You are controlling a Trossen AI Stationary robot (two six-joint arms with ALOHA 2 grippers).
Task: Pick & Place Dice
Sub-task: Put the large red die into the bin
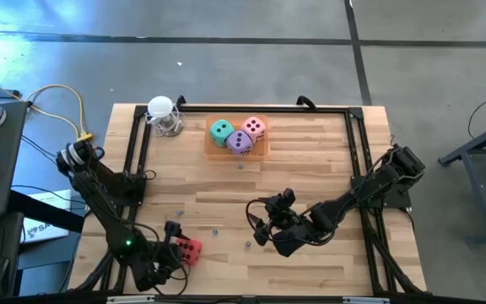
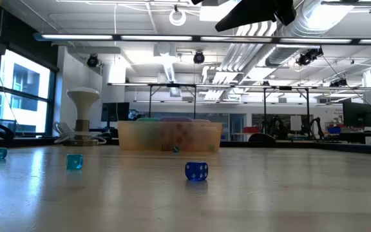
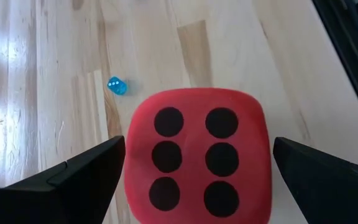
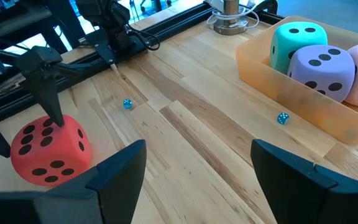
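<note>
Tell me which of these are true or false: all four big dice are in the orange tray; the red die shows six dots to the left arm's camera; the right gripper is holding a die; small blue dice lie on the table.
1. All four big dice are in the orange tray. False: the teal die, purple die and pink die are; the red die lies outside.
2. The red die shows six dots. True.
3. The right gripper holds a die. False: it is open and empty.
4. Small blue dice lie on the table. True.
5. The left gripper is shut. False: its fingers stand open either side of the red die.
</note>
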